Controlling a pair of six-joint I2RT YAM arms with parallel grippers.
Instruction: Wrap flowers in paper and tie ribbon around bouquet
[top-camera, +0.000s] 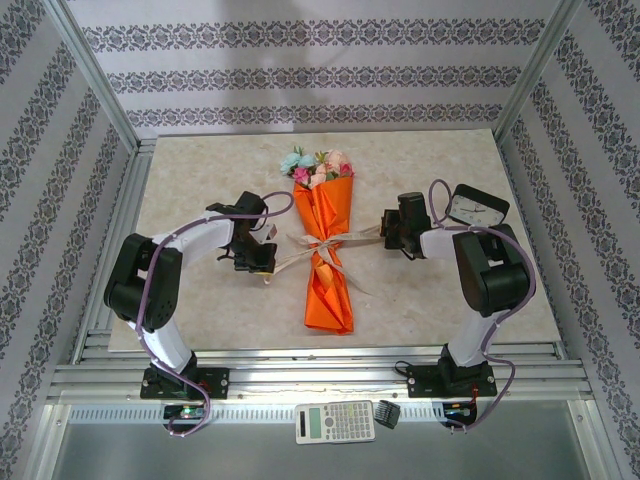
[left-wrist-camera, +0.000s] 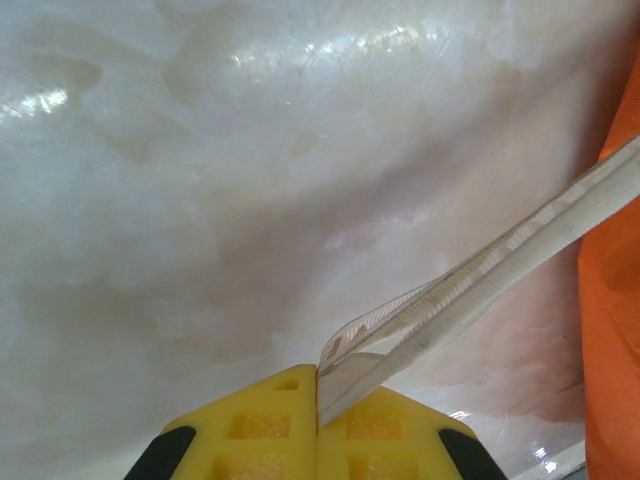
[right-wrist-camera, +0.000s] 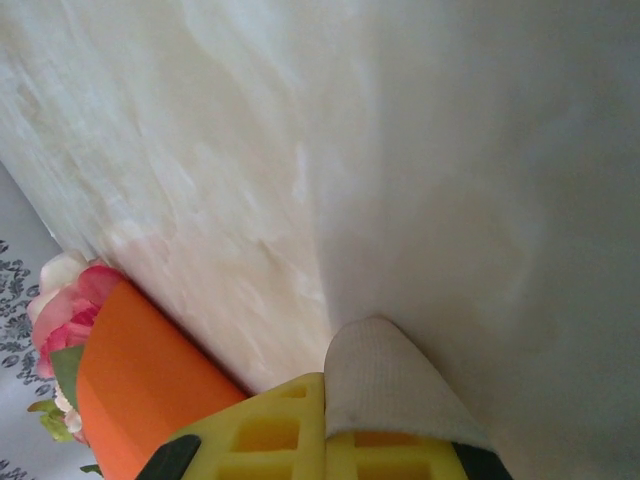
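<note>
Paper (top-camera: 330, 295) wrapped flowers (top-camera: 318, 165) | left pincer (left-wrist-camera: 318, 395), right pincer (right-wrist-camera: 326, 400) each pinched ribbon (left-wrist-camera: 480, 280) end, bouquet (top-camera: 322, 215) between | knot looked tightened

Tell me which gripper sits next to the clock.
The right gripper, shut on the ribbon: the clock sits just beyond its wrist. The left gripper, across the bouquet, has none near it.
</note>
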